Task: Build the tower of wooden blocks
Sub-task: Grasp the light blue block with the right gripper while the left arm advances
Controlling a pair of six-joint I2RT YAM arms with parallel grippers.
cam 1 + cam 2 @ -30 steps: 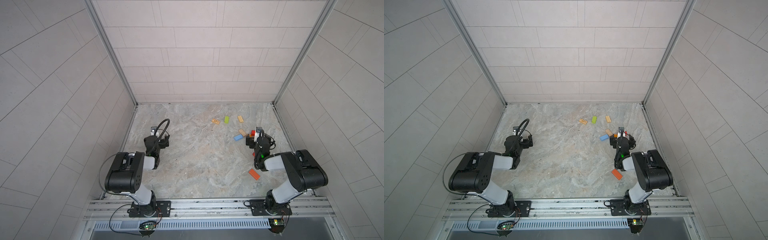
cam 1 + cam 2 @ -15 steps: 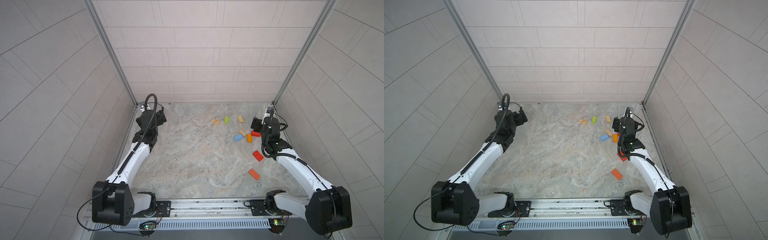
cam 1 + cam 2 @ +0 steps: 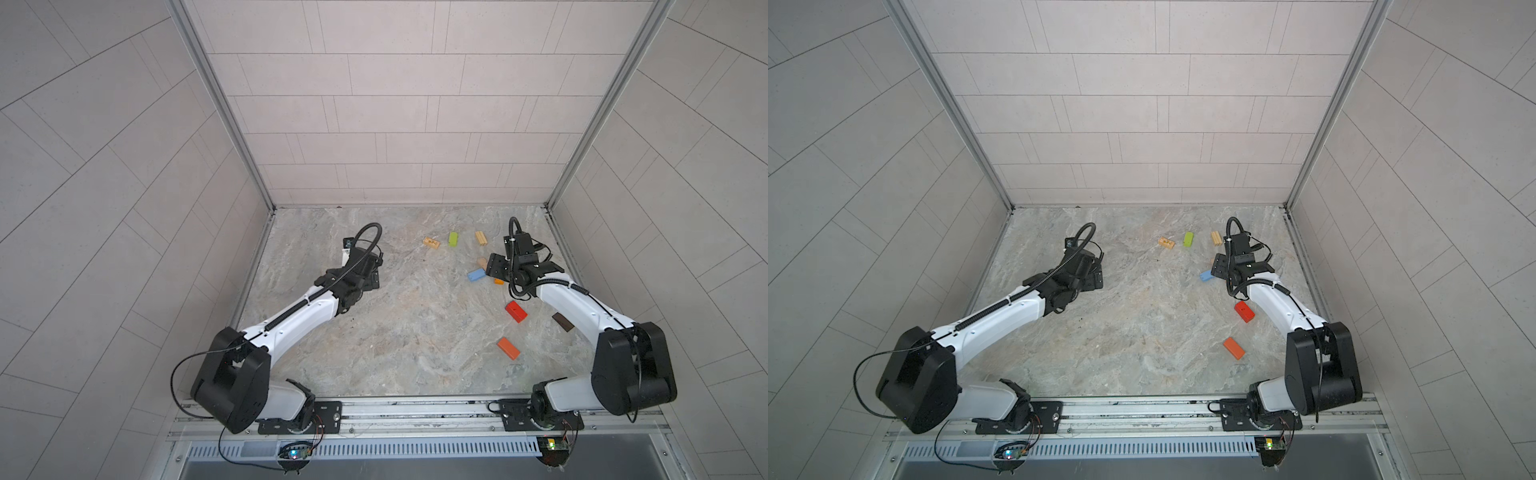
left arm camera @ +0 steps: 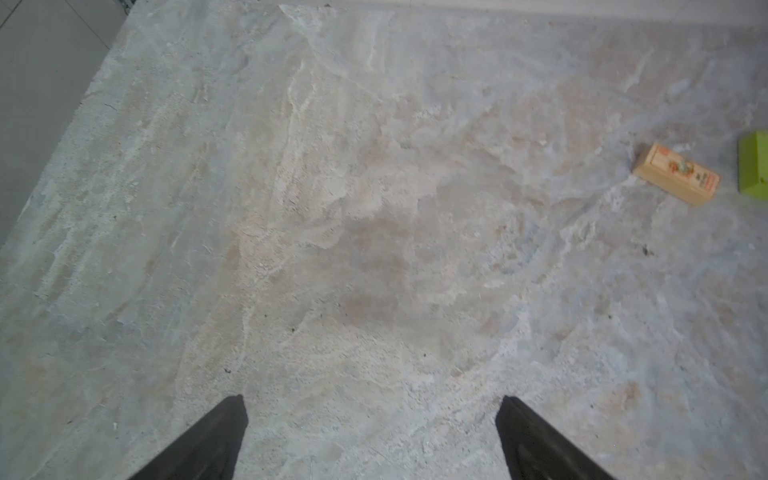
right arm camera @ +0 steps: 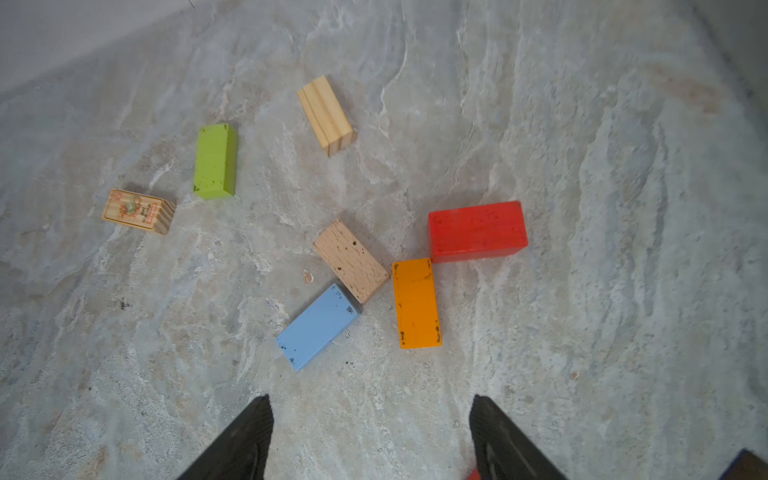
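Left hand (image 4: 372, 400) and right hand (image 5: 370, 399) hang released, empty; ahead of the right: three tan blocks (image 5: 351, 262), one green block (image 5: 216, 162), one blue block (image 5: 318, 326), one orange block (image 5: 417, 303), one red block (image 5: 478, 232).

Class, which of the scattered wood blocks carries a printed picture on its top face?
The tan block beside the lime green block; it alone bears a coloured print, which none of the others show.

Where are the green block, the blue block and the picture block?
green block (image 5: 216, 161): right wrist view, middle of its top face.
blue block (image 5: 318, 326): right wrist view, middle of its top face.
picture block (image 5: 135, 209): right wrist view, on its printed picture.
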